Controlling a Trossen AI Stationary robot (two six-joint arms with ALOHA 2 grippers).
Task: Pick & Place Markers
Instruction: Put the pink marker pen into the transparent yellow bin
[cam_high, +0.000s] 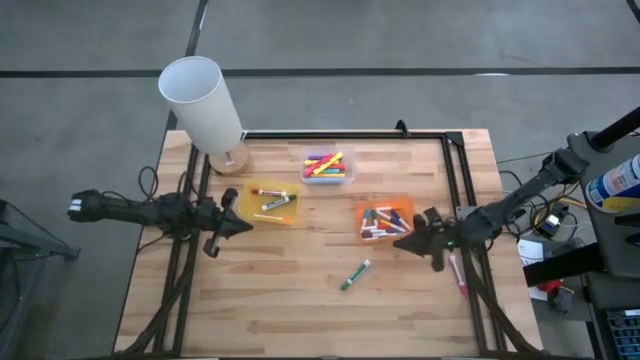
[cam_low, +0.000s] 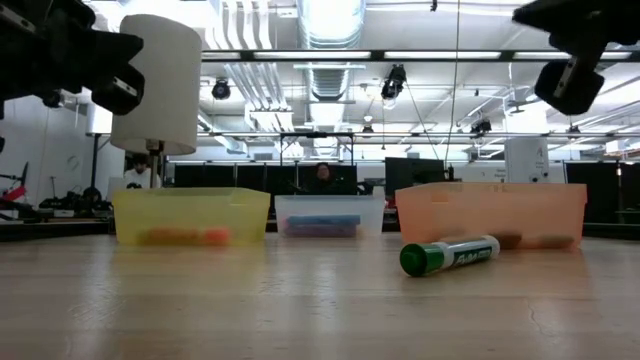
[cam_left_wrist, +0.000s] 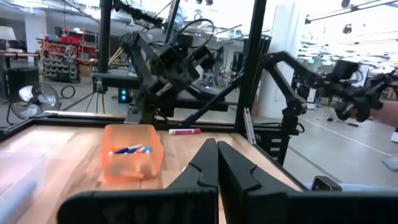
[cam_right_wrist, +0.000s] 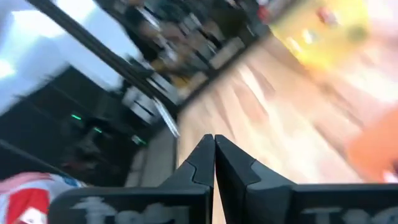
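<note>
Markers sorted in three trays, one loose

Lettering is showing white on the green marker (cam_low: 450, 254) lying loose on the table (cam_high: 300, 290), too small to read. Overhead, markers are filling the yellow tray (cam_high: 272, 203), clear tray (cam_high: 326, 166) and orange tray (cam_high: 385, 220). Left end effector (cam_high: 232, 222) and right end effector (cam_high: 403, 242) are hovering clenched, empty.

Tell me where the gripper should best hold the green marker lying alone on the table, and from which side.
Probably the middle of the green marker, coming from straight above. It lies flat and slanted on bare wood, apart from the trays, so the fingers should close across its thin barrel.
</note>
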